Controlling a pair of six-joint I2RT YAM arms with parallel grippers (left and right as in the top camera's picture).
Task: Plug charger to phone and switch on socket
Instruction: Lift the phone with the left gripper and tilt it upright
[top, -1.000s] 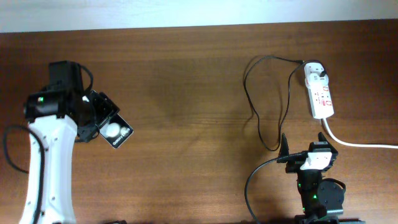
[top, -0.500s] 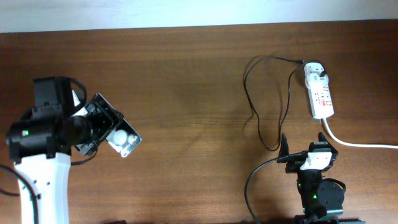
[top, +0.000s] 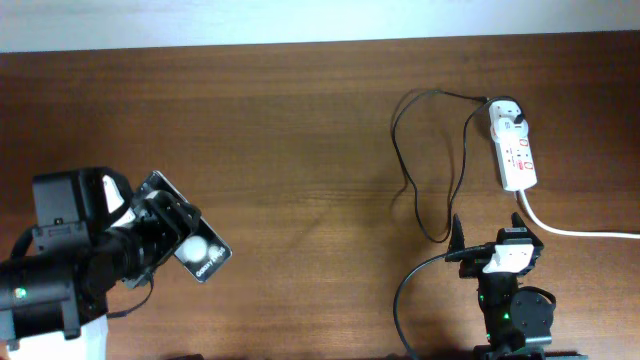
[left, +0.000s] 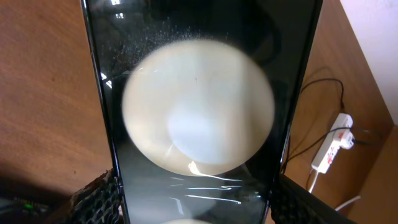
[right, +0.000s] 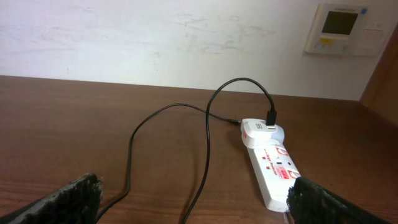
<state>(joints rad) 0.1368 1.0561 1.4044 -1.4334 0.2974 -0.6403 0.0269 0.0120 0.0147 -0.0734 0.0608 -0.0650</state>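
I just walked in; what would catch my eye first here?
The left gripper grips a black phone at the left of the table, its white round patch filling the left wrist view. Far right lies a white socket with the thin black charger looping from it; the right gripper sits open nearby.

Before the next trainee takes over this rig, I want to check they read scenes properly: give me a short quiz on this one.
1. Fill in: the right gripper is ____, holding nothing.
2. What holds the phone? A) left gripper B) right gripper C) neither
3. True or false: the charger's white plug adapter sits in the power strip.
Key: 1 open; 2 A; 3 true.
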